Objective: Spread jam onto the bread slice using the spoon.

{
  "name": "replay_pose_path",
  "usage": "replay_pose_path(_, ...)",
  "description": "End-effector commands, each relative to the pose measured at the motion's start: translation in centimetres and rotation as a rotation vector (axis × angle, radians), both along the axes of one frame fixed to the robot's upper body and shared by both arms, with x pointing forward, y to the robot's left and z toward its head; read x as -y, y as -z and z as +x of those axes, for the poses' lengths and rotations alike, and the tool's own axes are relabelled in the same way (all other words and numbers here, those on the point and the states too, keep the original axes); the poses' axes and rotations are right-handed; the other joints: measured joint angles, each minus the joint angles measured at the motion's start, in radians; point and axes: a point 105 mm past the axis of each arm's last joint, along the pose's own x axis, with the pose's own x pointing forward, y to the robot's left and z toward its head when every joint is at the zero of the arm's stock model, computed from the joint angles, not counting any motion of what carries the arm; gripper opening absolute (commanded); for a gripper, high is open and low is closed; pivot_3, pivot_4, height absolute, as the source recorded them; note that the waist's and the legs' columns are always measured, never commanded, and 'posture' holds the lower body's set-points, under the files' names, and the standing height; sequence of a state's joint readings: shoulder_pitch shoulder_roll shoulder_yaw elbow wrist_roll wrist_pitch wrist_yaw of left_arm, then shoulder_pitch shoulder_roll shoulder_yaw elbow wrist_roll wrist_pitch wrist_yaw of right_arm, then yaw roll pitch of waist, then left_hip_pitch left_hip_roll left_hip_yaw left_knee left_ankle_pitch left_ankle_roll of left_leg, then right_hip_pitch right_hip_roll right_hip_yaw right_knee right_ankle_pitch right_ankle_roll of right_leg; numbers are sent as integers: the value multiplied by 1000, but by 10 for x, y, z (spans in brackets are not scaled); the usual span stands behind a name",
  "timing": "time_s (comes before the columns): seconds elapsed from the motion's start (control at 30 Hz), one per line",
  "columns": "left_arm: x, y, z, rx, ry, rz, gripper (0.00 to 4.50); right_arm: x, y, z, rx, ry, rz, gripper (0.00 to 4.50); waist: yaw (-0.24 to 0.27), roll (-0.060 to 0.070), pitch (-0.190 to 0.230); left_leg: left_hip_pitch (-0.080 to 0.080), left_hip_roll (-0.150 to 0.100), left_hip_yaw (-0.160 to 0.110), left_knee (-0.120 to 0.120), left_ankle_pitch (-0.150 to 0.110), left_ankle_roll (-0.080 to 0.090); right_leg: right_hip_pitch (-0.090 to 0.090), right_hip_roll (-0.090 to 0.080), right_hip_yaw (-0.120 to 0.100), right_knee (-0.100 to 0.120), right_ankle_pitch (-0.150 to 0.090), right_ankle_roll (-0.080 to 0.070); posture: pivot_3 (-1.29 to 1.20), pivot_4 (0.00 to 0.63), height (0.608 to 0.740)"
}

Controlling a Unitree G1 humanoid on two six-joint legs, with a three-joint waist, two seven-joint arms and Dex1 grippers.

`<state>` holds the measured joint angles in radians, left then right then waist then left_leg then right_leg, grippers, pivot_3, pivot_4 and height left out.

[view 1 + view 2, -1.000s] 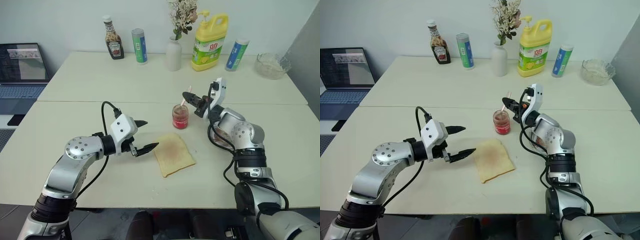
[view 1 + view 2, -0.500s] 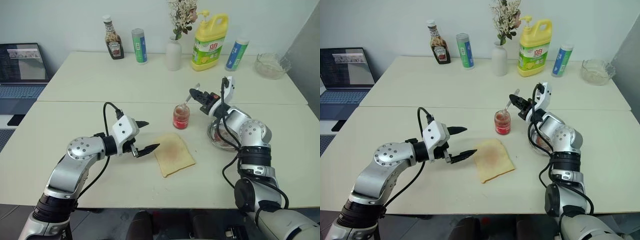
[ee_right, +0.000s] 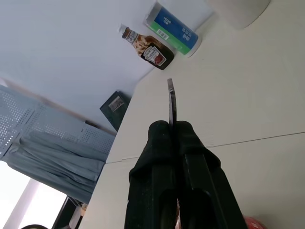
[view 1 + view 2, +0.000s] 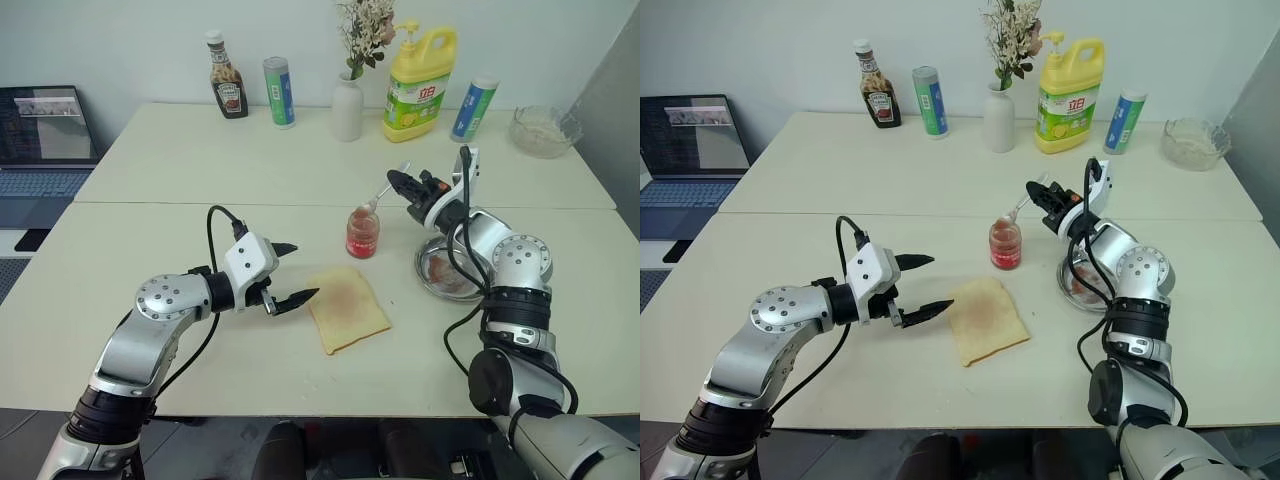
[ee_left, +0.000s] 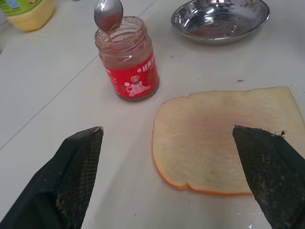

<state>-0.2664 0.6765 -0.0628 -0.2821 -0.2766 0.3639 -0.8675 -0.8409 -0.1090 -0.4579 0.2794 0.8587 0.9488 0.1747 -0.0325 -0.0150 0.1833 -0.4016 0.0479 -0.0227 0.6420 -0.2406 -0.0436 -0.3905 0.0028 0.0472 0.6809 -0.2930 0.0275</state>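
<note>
Looking across the pale table [image 4: 180, 170], we start at the back row, where the biggest label is the yellow detergent jug [image 4: 420, 82], red characters on green, too small for us to read. Beside it stands a white vase [image 4: 347, 108] of dried flowers, cut off at the top, then two blue-and-green canisters [image 4: 279, 92] whose print we cannot make out, and the brown ketchup bottle [image 4: 228, 90] with a dark label, its wording unclear. At the left edge a laptop [image 4: 45, 140] is cropped by the frame, and a clear glass bowl [image 4: 544, 131] sits far right. Closer to us, the left gripper [image 4: 292, 271] hangs just beside the bread slice [image 4: 348, 308], fingers spread wide apart, holding nothing. That slice lies flat in the middle of the near table, brownish-pink at its centre. Right of it the round steel dish [image 4: 450, 275] is partly hidden behind the right arm. The right gripper [image 4: 398, 182] is up above the table, fingers pressed together on the spoon [image 4: 375, 199], whose bowl hovers just over the open mouth of the jam [image 4: 362, 233]. On that little jar we see a red label with a cartoon figure and white characters, unreadable.
</note>
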Motion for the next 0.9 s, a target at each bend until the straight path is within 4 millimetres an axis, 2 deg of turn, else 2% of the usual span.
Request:
replay_pose_path(0.03, 3, -8, -2, 38, 25, 2, 4500, 2, -28, -4, 80, 1, 45, 12, 0, 0, 0, 0, 0, 0, 0, 0, 0, 0, 0, 0, 0, 0, 0, 0, 150, 740)
replay_pose_path(0.37, 3, -9, -1, 41, 25, -6, 4500, 6, -34, -6, 76, 12, 88, 12, 0, 0, 0, 0, 0, 0, 0, 0, 0, 0, 0, 0, 0, 0, 0, 0, 150, 740)
replay_pose_path(0.6, -8, -13, -3, 36, 23, -5, 4500, 11, -53, -18, 127, -4, 109, 12, 0, 0, 0, -1, 0, 0, -1, 0, 0, -1, 0, 0, 0, 0, 0, 0, 150, 740)
replay_pose_path(0.77, -23, -15, -14, 6, 29, 8, 4500, 7, -71, -39, 190, -55, 113, 12, -1, 0, 0, -3, 0, 1, -2, 0, 0, -5, 0, 0, 0, 0, 0, 0, 150, 740)
replay_pose_path(0.9, -35, -10, -24, -26, 23, 27, 4500, -5, -77, -59, 239, -109, 77, 12, -1, 0, 0, -14, 1, 0, -1, 0, 0, -15, 0, 0, 2, 0, 0, 0, 150, 740)
